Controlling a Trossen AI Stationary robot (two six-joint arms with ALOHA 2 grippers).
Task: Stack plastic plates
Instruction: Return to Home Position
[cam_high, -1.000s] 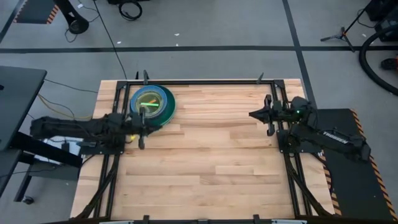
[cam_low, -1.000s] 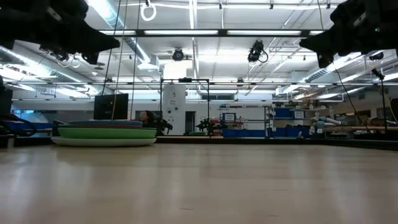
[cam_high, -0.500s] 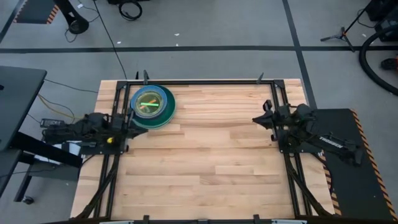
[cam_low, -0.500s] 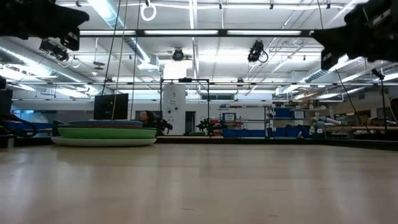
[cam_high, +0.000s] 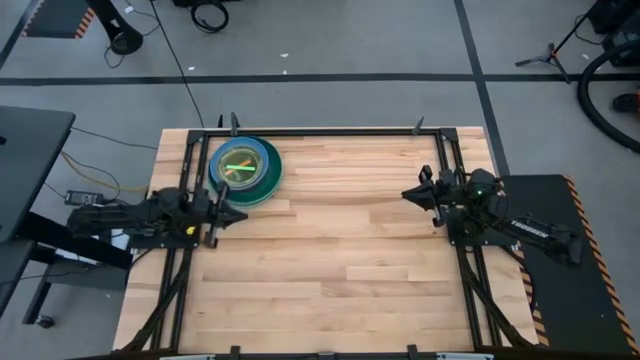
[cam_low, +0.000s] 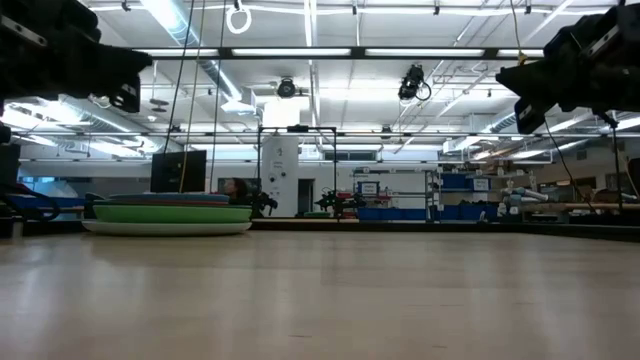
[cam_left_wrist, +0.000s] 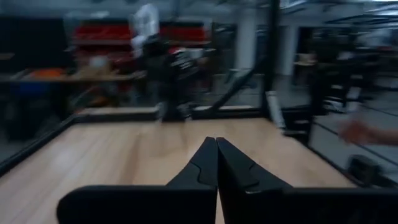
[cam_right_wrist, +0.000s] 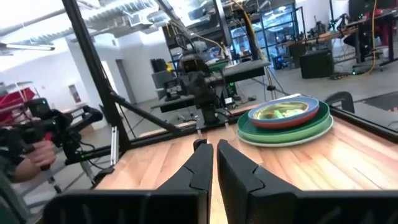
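The plastic plates stand as one stack (cam_high: 245, 167) near the table's far left corner, the lowest plate flat on the wood. From above I see a dark green outer rim, a blue rim and a lime centre. The right wrist view shows the stack (cam_right_wrist: 287, 121) with light green, green and red-orange rims. In the low view the stack (cam_low: 168, 214) sits at the left. My left gripper (cam_high: 243, 216) is shut and hovers just near of the stack, pointing toward the table's right; its shut fingers show in its wrist view (cam_left_wrist: 216, 143). My right gripper (cam_high: 404, 193) is shut (cam_right_wrist: 210, 148) by the right edge, pointing left.
Black frame rails run along the table's left edge (cam_high: 186, 200) and right edge (cam_high: 450, 200). Bare wood (cam_high: 330, 250) spreads between the two arms. A person's hand (cam_right_wrist: 34, 149) shows beyond the table in the right wrist view.
My left arm drew back toward the table's left edge, then came forward again a little nearer the near edge, its gripper now pointing toward the table's right. My right gripper shifted slightly toward the near edge. The stack has stayed where it was.
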